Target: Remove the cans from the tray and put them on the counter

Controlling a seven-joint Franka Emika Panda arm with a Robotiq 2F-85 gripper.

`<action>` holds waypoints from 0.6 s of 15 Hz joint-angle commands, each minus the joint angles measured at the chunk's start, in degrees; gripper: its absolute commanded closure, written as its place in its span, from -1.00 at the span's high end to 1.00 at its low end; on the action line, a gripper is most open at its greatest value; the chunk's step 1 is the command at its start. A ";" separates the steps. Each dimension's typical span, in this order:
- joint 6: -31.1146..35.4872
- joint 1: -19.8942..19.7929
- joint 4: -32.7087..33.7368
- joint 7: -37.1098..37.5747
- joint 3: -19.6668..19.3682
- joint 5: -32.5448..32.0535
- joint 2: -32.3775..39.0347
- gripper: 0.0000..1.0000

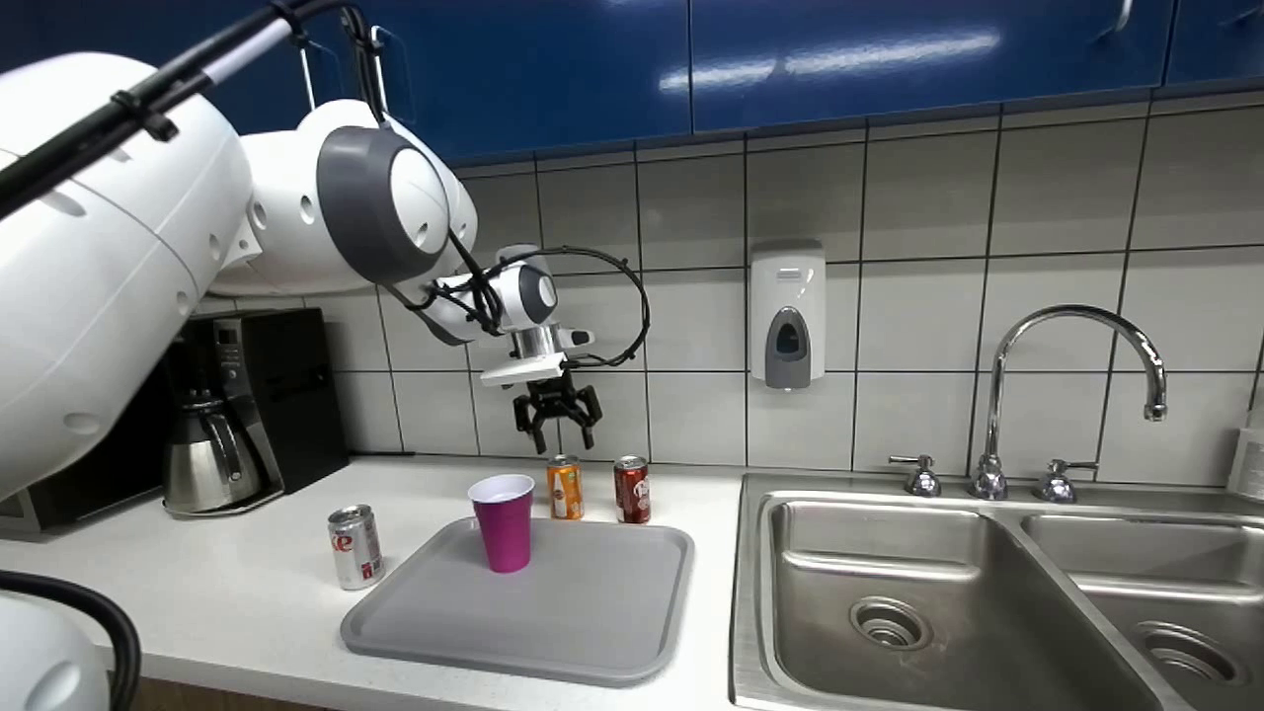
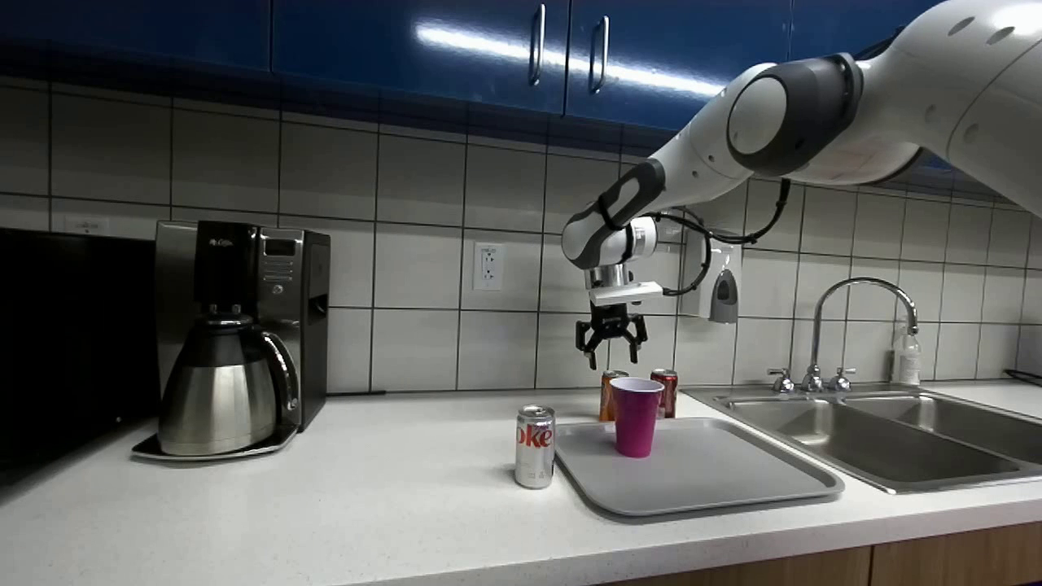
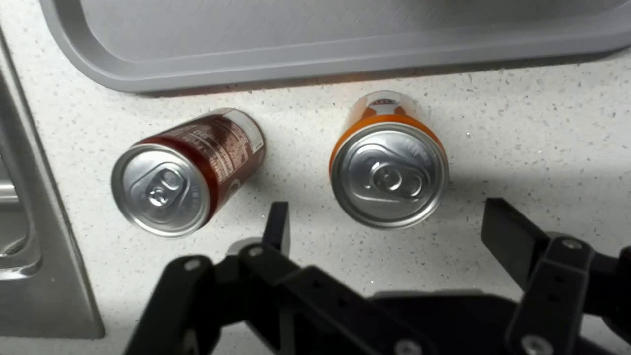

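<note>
- Gripper (image 1: 564, 442): released, jaws spread wide; hangs near mid-frame in both exterior views, above the orange can (image 1: 566, 491) and apart from it
- Wrist view: jaws enter from the bottom edge, orange can's lid shows between the tips
- All three cans upright on the white counter (image 2: 366, 505), off the tray (image 1: 592, 612)
- Silver can (image 2: 535, 448), red lettering: just left of the tray in both exterior views
- Orange can: behind the tray's far edge, centre of wrist view; pink-magenta cup (image 2: 637, 419) hides part of it in an exterior view
- Dark red-brown can (image 3: 190, 177): left of centre in wrist view, near the orange can, apart from it and from the tray
- Tray: lower part of both exterior views, across the top of wrist view; cup stands upright on it, toward the far edge
- Sink (image 1: 752, 592) and faucet (image 1: 996, 395): right side of both exterior views; sink edge also at left of wrist view
- Coffee maker (image 2: 281, 301): left side, both exterior views
- Blue cabinets (image 1: 553, 79): along the top, both exterior views
</note>
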 commanded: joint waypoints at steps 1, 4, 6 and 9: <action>2.76 -0.62 -6.68 -0.43 0.73 1.00 -5.66 1.00; 5.72 -0.42 -11.28 -0.05 0.53 0.65 -8.98 1.00; 7.57 -0.44 -14.65 -0.19 0.50 0.50 -11.39 1.00; 10.25 -0.49 -19.95 -0.10 0.45 0.38 -14.99 1.00</action>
